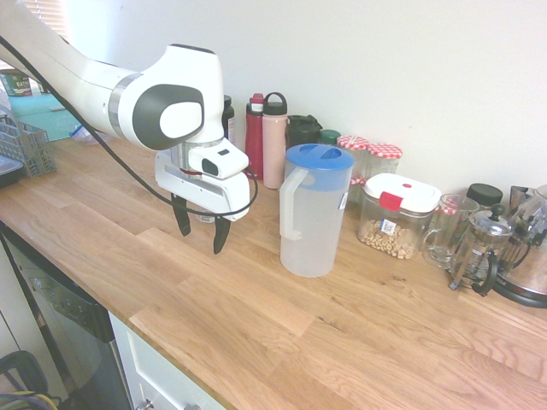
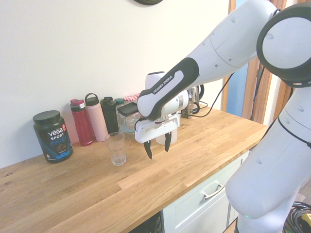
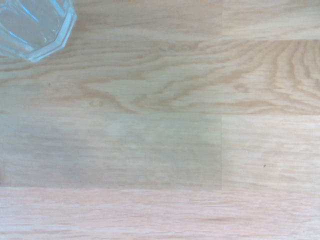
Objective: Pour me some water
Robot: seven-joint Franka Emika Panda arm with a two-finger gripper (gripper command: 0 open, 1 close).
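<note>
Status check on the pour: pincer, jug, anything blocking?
Pincer open, empty, pointing down above bare countertop. Jug upright, blue lid on, untouched, beside the pincer. Drinking glass stands on the pincer's other side. Nothing between pincer and jug.

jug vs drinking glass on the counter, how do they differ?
The jug is tall, frosted white, with a blue lid and side handle; the glass is short, clear, open-topped and has no handle. The jug stands by the jars; the glass stands nearer the bottles. Both stand upright on the wooden counter.
</note>
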